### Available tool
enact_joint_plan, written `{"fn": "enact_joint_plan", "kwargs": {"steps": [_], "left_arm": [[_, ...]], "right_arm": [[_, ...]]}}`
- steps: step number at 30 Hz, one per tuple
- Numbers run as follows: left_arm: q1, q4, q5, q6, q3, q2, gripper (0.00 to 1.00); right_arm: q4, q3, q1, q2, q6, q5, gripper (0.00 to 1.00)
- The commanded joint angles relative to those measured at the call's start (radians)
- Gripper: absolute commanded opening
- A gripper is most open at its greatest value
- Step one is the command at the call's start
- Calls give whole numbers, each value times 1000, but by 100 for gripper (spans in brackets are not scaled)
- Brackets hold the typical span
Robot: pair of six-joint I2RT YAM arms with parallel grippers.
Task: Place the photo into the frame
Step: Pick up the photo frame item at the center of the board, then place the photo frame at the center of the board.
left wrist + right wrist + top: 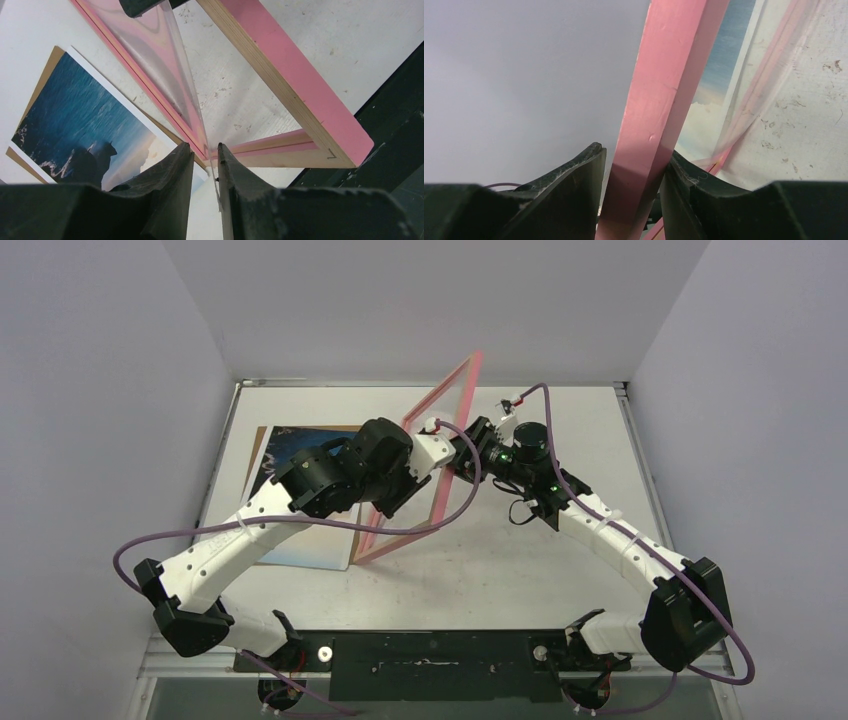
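At the middle of the table [560, 570], the frame [441, 390] stands on edge, steeply tilted. One corner is raised toward the back wall and the opposite corner is low, near the table surface. Its pink face and pale wood-coloured side both show in the left wrist view. No print sits in its opening; bare table shows through it.

The photo [288, 443] is well apart from the opening, lying flat at the left of the table. Its deep blue end points toward the back and its pale cloud end toward the near edge. It rests on a brown backing board [45, 77], which shows as a narrow margin along its side. The left arm crosses above it and hides part of it.

The right gripper [631, 155] straddles one pink rail of the frame. Its jaws are partly open, with that rail sitting loosely between them.

The left gripper [205, 152] meets the frame from the other side. Its jaws are drawn nearly together and are closing around the edge of a thin clear sheet [170, 65]. The sheet leans out from the frame's inner corner and carries pink reflections.

Both grippers work close together at the frame's upper right part.
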Motion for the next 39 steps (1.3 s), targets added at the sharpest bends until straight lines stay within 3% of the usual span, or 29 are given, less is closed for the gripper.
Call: {"fn": "enact_joint_plan", "kwargs": {"steps": [1,5,8,24,30,39], "left_arm": [[3,-40,9,18,35,-2,23],[7,-23,-10,11,34,-3,11],[19,17,-25,0,17,-14,0],[153,175,11,-99,-63,-108,0],[188,229,45,-131,-67,-146,0],[192,274,74,-123,-25,-173,0]], "right_arm": [[89,42,-7,-27,-23,-2,43],[84,42,-9,-28,-24,-7,53],[74,36,-16,-40,-28,-6,66],[20,-61,-79,-131,-36,-22,77],[-39,-117,-129,-156,-77,-49,74],[-120,-228,-179,-146,-203,-46,53]]}}
